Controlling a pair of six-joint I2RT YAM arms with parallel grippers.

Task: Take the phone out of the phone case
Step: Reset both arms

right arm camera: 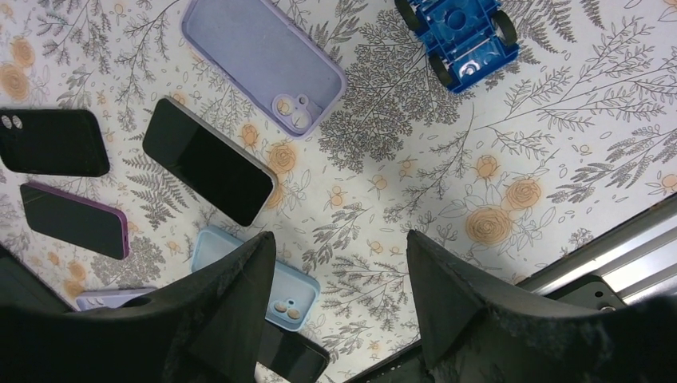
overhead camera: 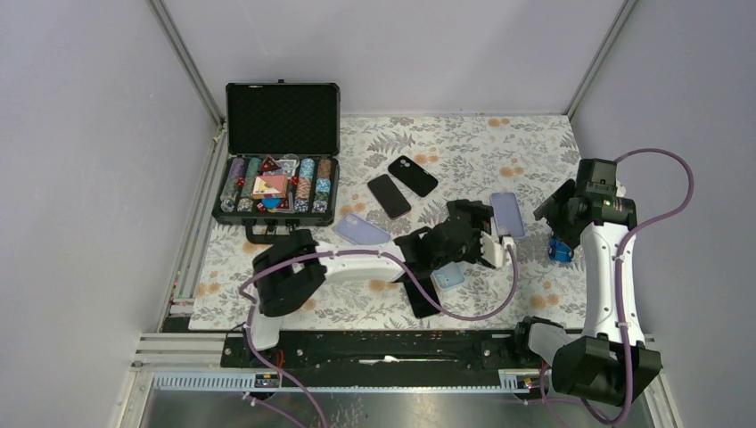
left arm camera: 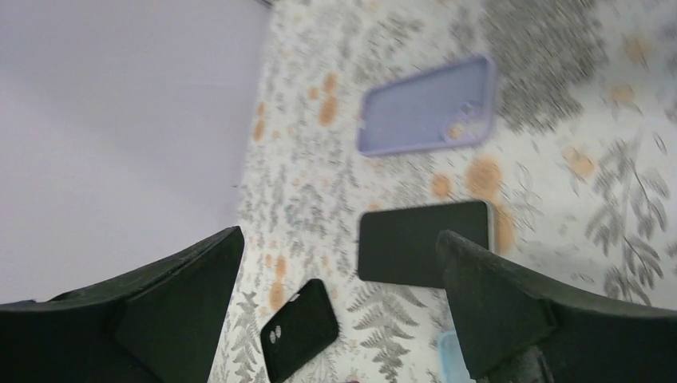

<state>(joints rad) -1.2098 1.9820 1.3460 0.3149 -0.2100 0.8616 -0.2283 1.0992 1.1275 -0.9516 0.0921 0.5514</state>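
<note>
A phone in a purple case (right arm camera: 73,221) lies screen up on the floral cloth; in the top view it is the dark phone (overhead camera: 390,196) left of centre. A bare black phone (right arm camera: 207,171) lies next to an empty lavender case (right arm camera: 263,60). My left gripper (overhead camera: 480,235) is open and empty, hovering over the cloth's middle. Its blurred wrist view (left arm camera: 339,233) shows the bare phone (left arm camera: 415,243) and the lavender case (left arm camera: 427,108) below. My right gripper (overhead camera: 553,210) is open and empty at the right side (right arm camera: 339,234), above bare cloth.
A black case (overhead camera: 413,176), a second lavender case (overhead camera: 361,229), a light blue case (overhead camera: 448,276) and another dark phone (overhead camera: 415,299) lie on the cloth. An open poker chip case (overhead camera: 281,165) stands back left. A blue toy car (right arm camera: 459,36) sits at the right.
</note>
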